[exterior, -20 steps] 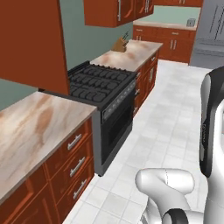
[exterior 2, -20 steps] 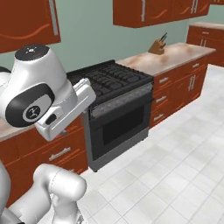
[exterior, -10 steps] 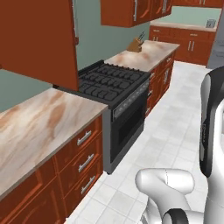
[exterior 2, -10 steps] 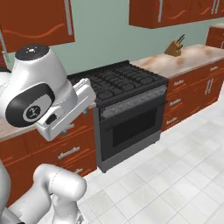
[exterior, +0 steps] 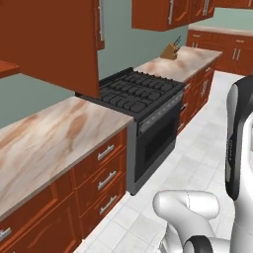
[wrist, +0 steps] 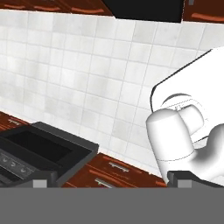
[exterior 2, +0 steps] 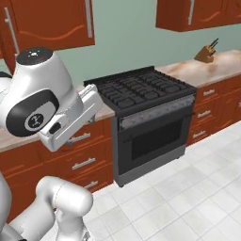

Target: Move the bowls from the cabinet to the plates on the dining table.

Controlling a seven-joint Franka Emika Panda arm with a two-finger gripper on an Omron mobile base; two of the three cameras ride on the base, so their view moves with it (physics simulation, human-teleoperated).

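Jaws spread wide and holding nothing, the gripper looks down on white floor tiles. Beyond the arm, the open wall cabinet hangs above the marble counter, left of a black stove. A knife block stands further along.

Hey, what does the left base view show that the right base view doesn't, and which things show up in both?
The left base view alone has the far corner cabinets. The right base view alone has the oven door's front seen square on, and the arm's big white joint. Both share the black stove, the knife block, the wall cabinets and the tiled floor.
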